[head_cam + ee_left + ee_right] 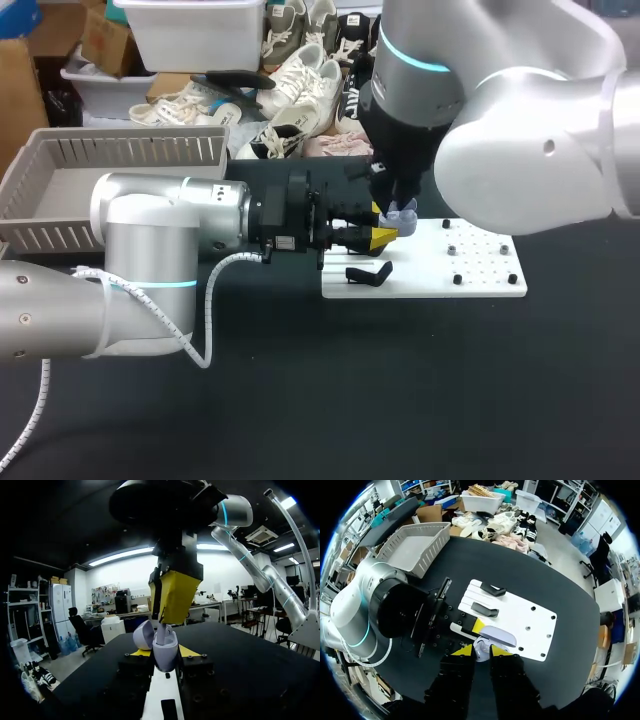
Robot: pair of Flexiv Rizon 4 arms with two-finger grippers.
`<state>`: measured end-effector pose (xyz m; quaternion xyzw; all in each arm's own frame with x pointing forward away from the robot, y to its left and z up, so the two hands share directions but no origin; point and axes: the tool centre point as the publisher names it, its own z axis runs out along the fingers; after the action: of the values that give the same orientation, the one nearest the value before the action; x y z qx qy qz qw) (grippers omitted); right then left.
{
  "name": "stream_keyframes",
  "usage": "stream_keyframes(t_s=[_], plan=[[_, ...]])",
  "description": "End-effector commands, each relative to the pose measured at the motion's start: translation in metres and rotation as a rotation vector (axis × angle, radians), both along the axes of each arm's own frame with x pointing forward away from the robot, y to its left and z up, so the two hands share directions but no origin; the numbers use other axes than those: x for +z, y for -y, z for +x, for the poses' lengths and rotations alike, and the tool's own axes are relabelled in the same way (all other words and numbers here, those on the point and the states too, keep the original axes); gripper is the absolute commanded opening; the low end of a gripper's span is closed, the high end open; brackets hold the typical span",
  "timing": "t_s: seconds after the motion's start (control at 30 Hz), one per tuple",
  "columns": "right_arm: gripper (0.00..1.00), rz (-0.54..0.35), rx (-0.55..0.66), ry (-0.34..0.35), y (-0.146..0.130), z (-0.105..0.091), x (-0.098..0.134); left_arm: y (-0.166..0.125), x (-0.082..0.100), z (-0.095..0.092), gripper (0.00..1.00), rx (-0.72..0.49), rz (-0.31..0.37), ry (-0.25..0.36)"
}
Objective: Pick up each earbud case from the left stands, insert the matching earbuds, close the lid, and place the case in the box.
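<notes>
From the frame's lower left my left arm (pixel 150 260) stretches level to centre, left gripper (pixel 383 237) clamped on the open lavender earbud case (pixel 165 656) above the white stand plate (pixel 470 268), while my right arm (pixel 520 150) drops steeply from upper right, right gripper (pixel 169 616) pinching an earbud (pixel 162 631) at the case's opening.

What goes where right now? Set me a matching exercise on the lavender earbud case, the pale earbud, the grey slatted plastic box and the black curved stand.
Things:
A. lavender earbud case, lid open
B. pale earbud
C. grey slatted plastic box
D. black curved stand

Places:
1. on the white board
2. in the right gripper, just above the case
3. clamped in the left gripper
4. beside the left arm, off the board

Pairs: A-3, B-2, C-4, D-1.
</notes>
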<state>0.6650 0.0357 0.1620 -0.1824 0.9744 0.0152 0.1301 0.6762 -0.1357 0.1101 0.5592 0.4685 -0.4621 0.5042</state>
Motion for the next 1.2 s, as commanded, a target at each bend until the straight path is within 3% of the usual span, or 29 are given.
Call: stream_keyframes(t_s=[0.03,0.97,1.03,1.2], plan=[[0.0,-0.004,-0.001,-0.004,-0.002,0.001,-0.001,0.0,0.0,0.0,0.0,0.003,-0.002,0.001],[0.01,-0.017,0.003,-0.032,-0.003,0.003,-0.013,0.0,0.0,0.0,0.0,0.003,-0.002,0.001],[0.21,-0.015,0.002,-0.031,-0.002,0.003,-0.012,0.0,0.0,0.0,0.0,0.003,-0.002,0.001],[0.42,-0.006,0.003,-0.014,0.0,-0.001,-0.005,0.0,0.0,0.0,0.0,0.003,-0.002,0.001]])
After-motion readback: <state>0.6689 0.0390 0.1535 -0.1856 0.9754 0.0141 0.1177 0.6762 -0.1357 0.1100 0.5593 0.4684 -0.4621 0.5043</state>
